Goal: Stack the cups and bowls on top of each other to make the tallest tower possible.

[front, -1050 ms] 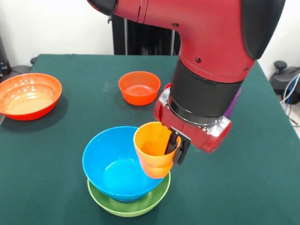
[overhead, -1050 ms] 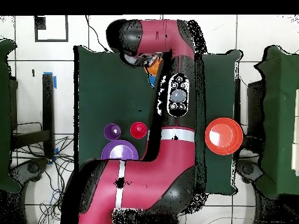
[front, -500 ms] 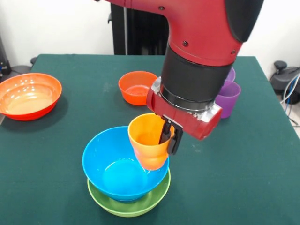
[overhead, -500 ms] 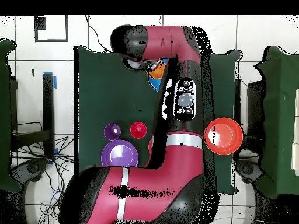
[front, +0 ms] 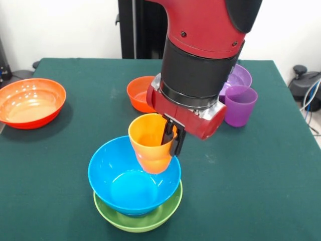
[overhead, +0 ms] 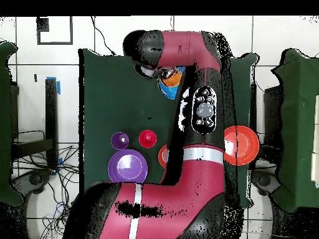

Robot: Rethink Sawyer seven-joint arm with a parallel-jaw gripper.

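**Orange cup held above the stacked bowls**

Gripping the orange cup (front: pixel 149 142) by its rim: gripper (front: pixel 171 138) clenched on the cup wall, one finger inside and one outside, at the cup's 3 o'clock in the front view. Hanging tilted over the light blue bowl (front: pixel 131 175), cup base just inside the bowl's rim at about 1 o'clock; contact with the bowl not discernible. Sitting nested in the lime green bowl (front: pixel 150 219), near the table's (front: pixel 60 150) front edge. Standing beyond, at 12 o'clock from the stack and partly hidden by the arm: small orange bowl (front: pixel 139 93). Resting at 10 o'clock, well apart: wide orange-red bowl (front: pixel 30 102). Standing at 2 o'clock: purple cup (front: pixel 239 105), just before the purple bowl (front: pixel 238 77). Showing in the overhead view, just beside the purple cup: red cup (overhead: pixel 147 138).
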